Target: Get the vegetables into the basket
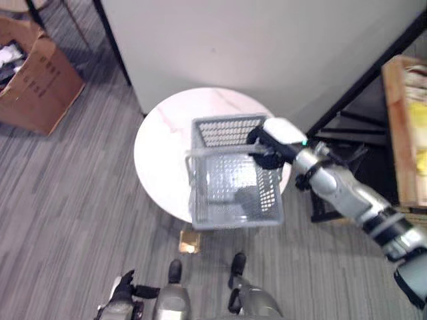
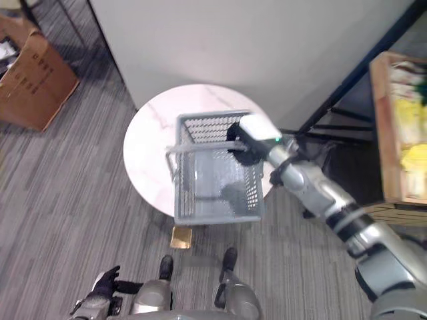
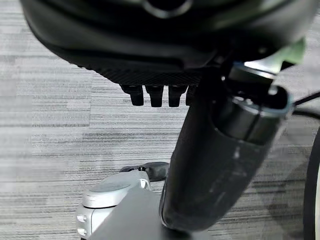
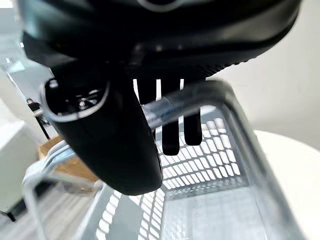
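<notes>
round white marble-look table (image 1: 160, 150) in front of me, standing on grey striped carpet (image 1: 73, 220). pale wall panel (image 1: 253, 40) just behind the table. brown cardboard box (image 1: 37, 80) well off to the table's left. wooden crate (image 1: 407, 127) with yellow stuff right of the table, black frame (image 1: 353, 87) between them.

Cardboard box (image 1: 37, 77) cut off at edge

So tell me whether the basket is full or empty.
Empty: the basket shows only its bare grey floor. The right robot hand is at its handle.
</notes>
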You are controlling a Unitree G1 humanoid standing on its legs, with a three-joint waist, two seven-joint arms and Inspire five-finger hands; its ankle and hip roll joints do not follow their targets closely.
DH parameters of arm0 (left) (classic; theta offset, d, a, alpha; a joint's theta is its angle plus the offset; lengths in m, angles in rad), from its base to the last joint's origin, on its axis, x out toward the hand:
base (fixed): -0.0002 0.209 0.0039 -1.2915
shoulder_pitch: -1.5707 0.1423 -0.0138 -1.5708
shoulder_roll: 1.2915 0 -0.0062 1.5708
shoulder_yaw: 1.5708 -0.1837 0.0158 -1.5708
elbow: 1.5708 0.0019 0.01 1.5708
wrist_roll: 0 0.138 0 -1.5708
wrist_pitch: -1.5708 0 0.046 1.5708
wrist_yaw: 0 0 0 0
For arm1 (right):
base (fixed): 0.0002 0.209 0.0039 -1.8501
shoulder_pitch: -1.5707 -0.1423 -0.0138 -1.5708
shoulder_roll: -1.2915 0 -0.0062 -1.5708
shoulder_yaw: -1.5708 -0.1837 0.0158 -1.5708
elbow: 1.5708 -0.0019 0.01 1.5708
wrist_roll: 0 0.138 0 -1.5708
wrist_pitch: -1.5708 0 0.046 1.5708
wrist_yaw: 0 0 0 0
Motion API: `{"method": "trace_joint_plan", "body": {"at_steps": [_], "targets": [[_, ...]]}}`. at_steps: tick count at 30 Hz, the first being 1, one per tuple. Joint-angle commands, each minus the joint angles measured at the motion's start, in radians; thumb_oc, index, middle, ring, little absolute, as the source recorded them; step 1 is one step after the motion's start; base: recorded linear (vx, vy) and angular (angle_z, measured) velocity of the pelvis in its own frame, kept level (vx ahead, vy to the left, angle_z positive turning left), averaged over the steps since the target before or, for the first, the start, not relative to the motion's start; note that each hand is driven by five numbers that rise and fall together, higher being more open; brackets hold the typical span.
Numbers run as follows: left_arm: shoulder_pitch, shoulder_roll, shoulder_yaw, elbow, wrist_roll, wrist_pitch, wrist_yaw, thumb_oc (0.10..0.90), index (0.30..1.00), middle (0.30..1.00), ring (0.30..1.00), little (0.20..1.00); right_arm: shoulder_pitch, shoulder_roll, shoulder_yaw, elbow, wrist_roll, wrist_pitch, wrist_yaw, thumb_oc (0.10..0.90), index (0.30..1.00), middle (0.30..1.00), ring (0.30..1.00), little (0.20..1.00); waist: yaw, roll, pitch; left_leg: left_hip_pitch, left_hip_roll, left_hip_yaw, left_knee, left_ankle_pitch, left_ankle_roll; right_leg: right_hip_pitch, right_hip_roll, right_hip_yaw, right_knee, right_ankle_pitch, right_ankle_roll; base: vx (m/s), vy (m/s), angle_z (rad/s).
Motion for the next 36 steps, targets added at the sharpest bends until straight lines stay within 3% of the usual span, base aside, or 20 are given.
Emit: {"method": "trace_joint_plan", "body": {"at_steps": [1,9,15,16,20,21,22,23,24,26,27,29,31,36], "targets": [[-0.008,-0.002,-0.041,0.072,0.060,-0.002,-0.019,0.900,1.000,1.000,1.000,1.000,-0.149,-0.040,-0.116,-0.030,0.160,-0.078,-0.005,0.400,0.300,0.300,0.300,0.300,0.013,0.018,-0.058,-0.043,0.017,-0.031,-0.013,0.024,-0.013,0.093,-0.067,0.017,-0.001,-0.039,0.078,0.01,0.014,-0.16],[0.022,-0.003,-0.009,0.076,0.087,-0.002,-0.037,0.900,1.000,1.000,1.000,1.000,-0.003,-0.141,-0.172,-0.208,0.227,-0.098,0.084,0.400,0.300,0.300,0.300,0.300,-0.022,0.025,-0.084,-0.018,0.020,-0.006,-0.013,0.017,-0.012,0.103,-0.068,0.034,-0.001,-0.037,0.081,0.00,0.006,-0.09],[0.032,-0.007,-0.003,0.069,0.095,-0.005,-0.041,0.900,1.000,1.000,1.000,1.000,0.059,-0.165,-0.190,-0.192,0.210,-0.099,0.094,0.400,0.300,0.300,0.300,0.300,-0.038,0.028,-0.079,0.013,0.021,0.007,-0.005,0.009,-0.009,0.115,-0.066,0.047,0.009,-0.048,0.079,0.00,-0.007,-0.07],[0.020,-0.002,-0.010,0.055,0.095,-0.008,-0.034,0.900,1.000,1.000,1.000,1.000,0.064,-0.157,-0.194,-0.173,0.202,-0.100,0.089,0.400,0.300,0.300,0.300,0.300,-0.040,0.021,-0.057,-0.026,0.018,0.004,0.079,-0.017,-0.008,0.108,-0.076,0.052,0.031,-0.053,0.075,-0.09,0.004,-0.02],[0.003,0.010,-0.022,0.029,0.094,-0.014,-0.026,0.900,1.000,1.000,1.000,1.000,0.099,-0.160,-0.225,-0.148,0.172,-0.097,0.073,0.400,0.300,0.300,0.300,0.300,-0.046,0.012,-0.019,-0.079,0.001,0.002,0.190,-0.076,0.007,0.076,-0.101,0.063,0.101,-0.065,0.082,-0.09,0.124,0.00],[0.000,0.015,-0.023,0.029,0.099,-0.016,-0.028,0.900,1.000,1.000,1.000,1.000,0.122,-0.157,-0.250,-0.144,0.160,-0.097,0.067,0.400,0.300,0.300,0.300,0.300,-0.055,0.013,-0.010,-0.075,-0.016,0.016,0.188,-0.087,0.021,0.057,-0.116,0.078,0.126,-0.052,0.095,-0.10,0.326,-0.12],[-0.007,0.019,-0.020,0.032,0.108,-0.018,-0.027,0.900,1.000,1.000,1.000,1.000,0.142,-0.148,-0.270,-0.148,0.148,-0.094,0.060,0.400,0.300,0.300,0.300,0.300,-0.073,0.006,0.001,-0.076,-0.043,0.045,0.177,-0.091,0.034,0.027,-0.147,0.108,0.122,0.036,0.124,-0.09,0.286,-0.26],[-0.007,0.019,-0.021,0.032,0.108,-0.018,-0.027,0.900,1.000,1.000,1.000,1.000,0.143,-0.147,-0.271,-0.149,0.148,-0.093,0.060,0.400,0.300,0.300,0.300,0.300,-0.070,0.005,0.001,-0.075,-0.044,0.048,0.176,-0.091,0.035,0.026,-0.148,0.112,0.120,0.038,0.125,-0.17,0.272,-0.39],[-0.016,0.027,-0.021,0.029,0.115,-0.019,-0.028,0.900,1.000,1.000,1.000,1.000,0.133,-0.137,-0.267,-0.150,0.142,-0.089,0.056,0.400,0.300,0.300,0.300,0.300,-0.082,0.003,0.011,-0.080,-0.053,0.081,0.164,-0.082,0.039,-0.009,-0.160,0.130,0.112,0.095,0.143,-0.18,0.182,-0.43],[-0.021,0.045,-0.014,0.019,0.117,-0.019,-0.025,0.900,1.000,1.000,1.000,1.000,0.123,-0.116,-0.260,-0.156,0.131,-0.084,0.050,0.400,0.300,0.300,0.300,0.300,-0.074,0.016,0.019,-0.088,-0.035,0.122,0.143,-0.064,0.048,-0.034,-0.159,0.098,0.143,0.064,0.135,-0.26,0.194,-1.12],[-0.018,0.063,-0.005,0.015,0.120,-0.013,-0.024,0.900,1.000,1.000,1.000,1.000,0.109,-0.104,-0.247,-0.152,0.122,-0.084,0.048,0.400,0.300,0.300,0.300,0.300,-0.058,0.034,0.014,-0.103,-0.014,0.154,0.117,-0.039,0.051,-0.014,-0.159,0.020,0.195,0.007,0.121,-0.24,0.168,-1.32],[-0.014,0.076,0.011,0.012,0.115,-0.007,-0.020,0.900,1.000,1.000,1.000,1.000,0.102,-0.092,-0.241,-0.152,0.116,-0.082,0.049,0.400,0.300,0.300,0.300,0.300,-0.047,0.041,0.002,-0.109,-0.003,0.183,0.092,-0.017,0.055,0.016,-0.156,-0.009,0.252,-0.035,0.112,-0.17,0.138,-0.70],[-0.001,0.079,0.018,0.010,0.109,-0.006,-0.020,0.900,1.000,1.000,1.000,1.000,0.069,-0.071,-0.223,-0.152,0.116,-0.083,0.049,0.400,0.300,0.300,0.300,0.300,-0.028,0.040,-0.015,-0.114,0.007,0.231,0.077,-0.011,0.061,0.055,-0.160,-0.038,0.307,-0.065,0.105,-0.14,0.057,-0.63],[0.012,0.075,0.029,0.014,0.096,-0.002,-0.028,0.900,1.000,1.000,1.000,1.000,0.027,-0.045,-0.194,-0.160,0.125,-0.080,0.052,0.400,0.300,0.300,0.300,0.300,0.005,0.011,-0.031,-0.118,0.009,0.299,0.091,-0.010,0.056,0.145,-0.169,-0.081,0.223,-0.044,0.116,-0.06,-0.034,-0.69]]}}
